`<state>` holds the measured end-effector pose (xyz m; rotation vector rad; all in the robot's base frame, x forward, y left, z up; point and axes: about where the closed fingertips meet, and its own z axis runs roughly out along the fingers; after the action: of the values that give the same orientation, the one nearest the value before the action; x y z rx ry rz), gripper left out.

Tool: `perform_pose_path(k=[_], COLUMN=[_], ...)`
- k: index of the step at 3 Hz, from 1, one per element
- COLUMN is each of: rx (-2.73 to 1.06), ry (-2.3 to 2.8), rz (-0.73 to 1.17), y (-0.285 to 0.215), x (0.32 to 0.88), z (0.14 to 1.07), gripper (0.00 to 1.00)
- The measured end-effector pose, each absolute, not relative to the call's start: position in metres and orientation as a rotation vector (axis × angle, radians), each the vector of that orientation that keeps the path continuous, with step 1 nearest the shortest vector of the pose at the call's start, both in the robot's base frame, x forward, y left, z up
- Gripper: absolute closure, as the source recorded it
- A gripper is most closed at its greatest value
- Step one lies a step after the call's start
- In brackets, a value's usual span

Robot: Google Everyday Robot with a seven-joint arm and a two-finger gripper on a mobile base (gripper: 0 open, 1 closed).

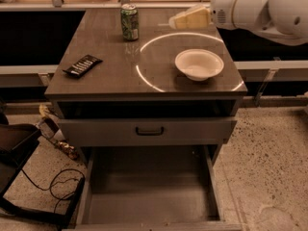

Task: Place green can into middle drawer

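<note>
The green can [129, 22] stands upright at the back of the grey cabinet top, left of centre. My gripper [179, 20] hangs over the back of the top, to the right of the can and apart from it, higher than the can's top. It reaches in from the white arm [255, 8] at the upper right. The middle drawer [149, 191] is pulled out at the bottom of the view, and its plain grey floor holds nothing.
A white bowl [198, 64] sits on the right of the top, below the gripper. A black wrapped snack bar lies at the left. A shut grey drawer front with a black handle [149, 130] is above the open drawer. Cables [57, 184] and a dark chair [14, 148] are on the floor at the left.
</note>
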<state>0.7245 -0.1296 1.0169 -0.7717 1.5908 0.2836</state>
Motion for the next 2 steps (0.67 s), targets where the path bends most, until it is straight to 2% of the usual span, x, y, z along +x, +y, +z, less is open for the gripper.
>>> perform_pose_path(k=[2], rx=[-0.837], ry=[1.588], rz=[0.34], y=[-0.06], x=[0.783], z=[0.998], gripper=[0.0])
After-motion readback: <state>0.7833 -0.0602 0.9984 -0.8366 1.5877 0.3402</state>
